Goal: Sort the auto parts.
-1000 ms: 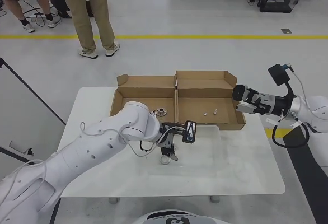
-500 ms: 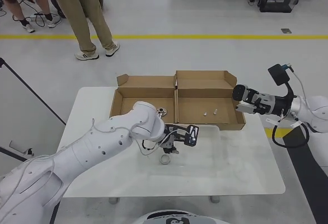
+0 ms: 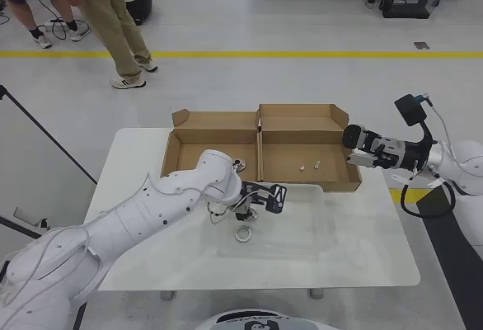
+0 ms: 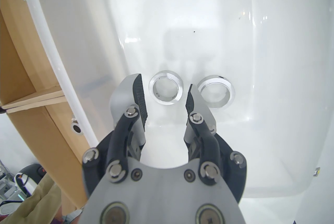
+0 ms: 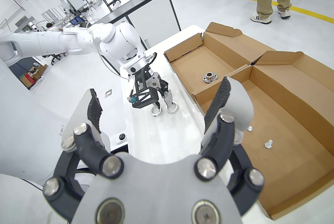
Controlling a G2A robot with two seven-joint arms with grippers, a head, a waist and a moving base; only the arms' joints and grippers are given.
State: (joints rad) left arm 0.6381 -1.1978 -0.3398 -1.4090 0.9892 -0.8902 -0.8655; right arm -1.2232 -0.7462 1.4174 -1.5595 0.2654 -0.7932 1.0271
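Glossy tray; 2 metal rings

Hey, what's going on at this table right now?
The robot is sorting metal parts. Its left gripper is open and down in a clear tray, poised at one metal ring, with a second ring beside it. The right gripper, open and empty, hovers at the end of the cardboard box. One box compartment holds a flanged hub, the other two small bolts.

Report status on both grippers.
Left gripper open over one ring in tray; second ring beside it. Right gripper open at box edge. Nothing blocking.
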